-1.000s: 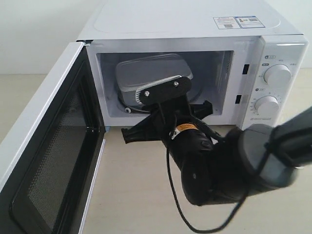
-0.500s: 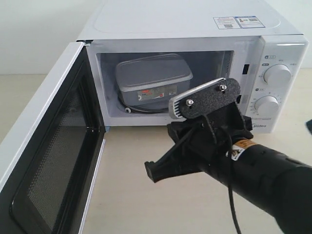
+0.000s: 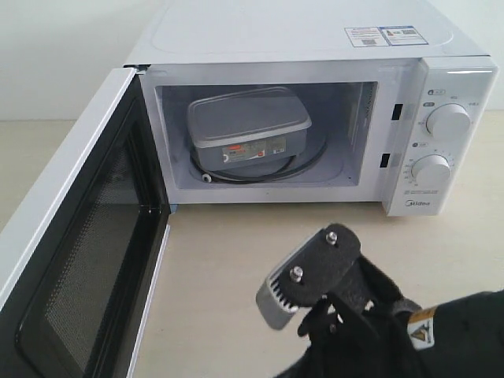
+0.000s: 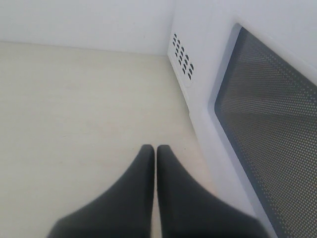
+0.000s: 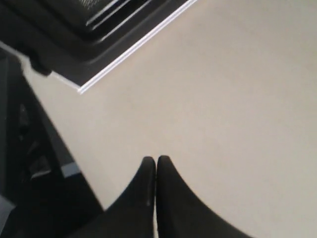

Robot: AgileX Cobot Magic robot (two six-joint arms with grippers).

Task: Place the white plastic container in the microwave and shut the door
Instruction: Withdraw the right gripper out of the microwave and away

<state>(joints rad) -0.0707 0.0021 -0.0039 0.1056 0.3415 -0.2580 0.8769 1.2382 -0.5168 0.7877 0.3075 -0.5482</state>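
The white plastic container (image 3: 246,126) lies inside the open microwave (image 3: 299,35), on the glass turntable, with its label facing outward. The door (image 3: 87,260) is swung wide open to the left, its black mesh inner face showing. My right arm (image 3: 378,331) is low at the front right, well clear of the oven's opening. My right gripper (image 5: 156,161) is shut and empty above the bare tabletop. My left gripper (image 4: 155,148) is shut and empty beside the door's outer face (image 4: 267,129); it does not show in the exterior view.
Two round dials (image 3: 447,122) sit on the microwave's right panel. The beige tabletop (image 3: 236,260) spreads in front of the oven. Vent holes (image 4: 182,54) mark the oven's left side. The door's lower edge (image 5: 114,54) shows in the right wrist view.
My right arm has pulled back out of the oven's opening and moved toward the front right. The container stays inside where it was left.
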